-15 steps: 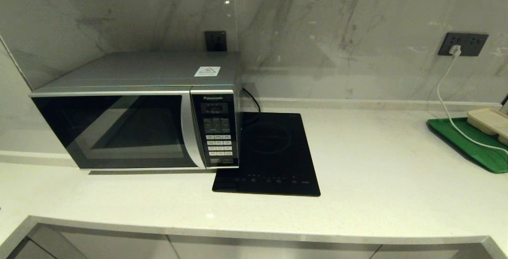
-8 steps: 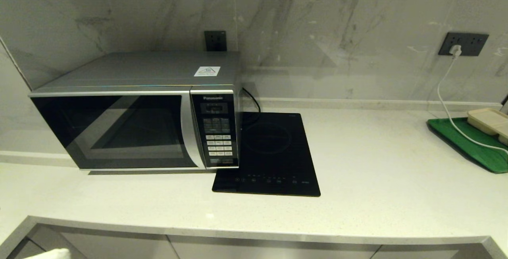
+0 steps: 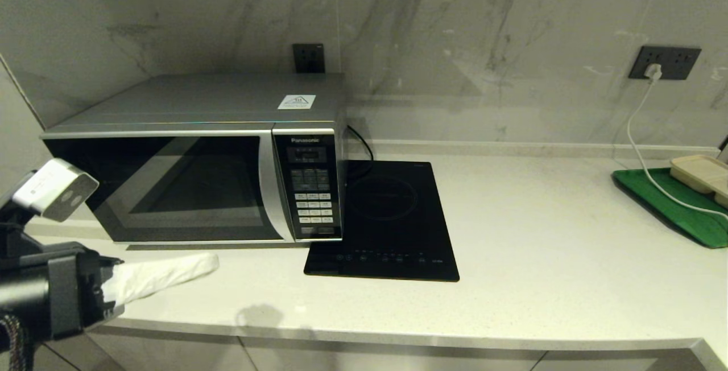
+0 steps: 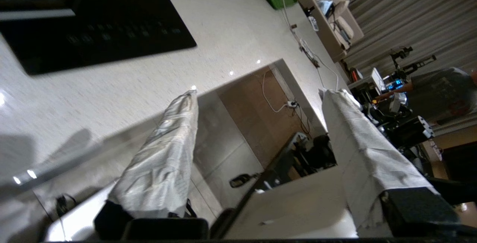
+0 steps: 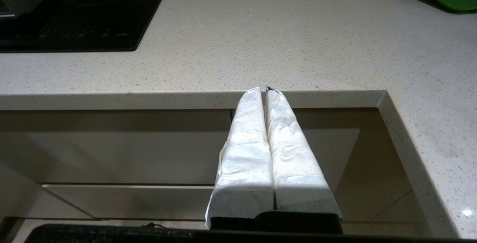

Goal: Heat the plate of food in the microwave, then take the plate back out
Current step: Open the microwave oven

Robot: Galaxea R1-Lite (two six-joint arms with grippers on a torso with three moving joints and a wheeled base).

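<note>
Pale stone counter (image 3: 540, 257), marble wall behind. Left gripper (image 4: 257, 97) hovers at the near-left edge, fingers apart and empty, pointing rightward in front of the microwave (image 3: 193, 160) at far left — door shut, likely reaching to open it. Right gripper (image 5: 265, 91) parked below the near edge, fingers together; plate of food not visible.

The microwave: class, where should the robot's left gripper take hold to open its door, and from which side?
Probably the curved silver strip on the door's right edge, beside the keypad panel: it is the only break in the flat dark glass. The open left gripper, low before the microwave, should approach from the front.
</note>
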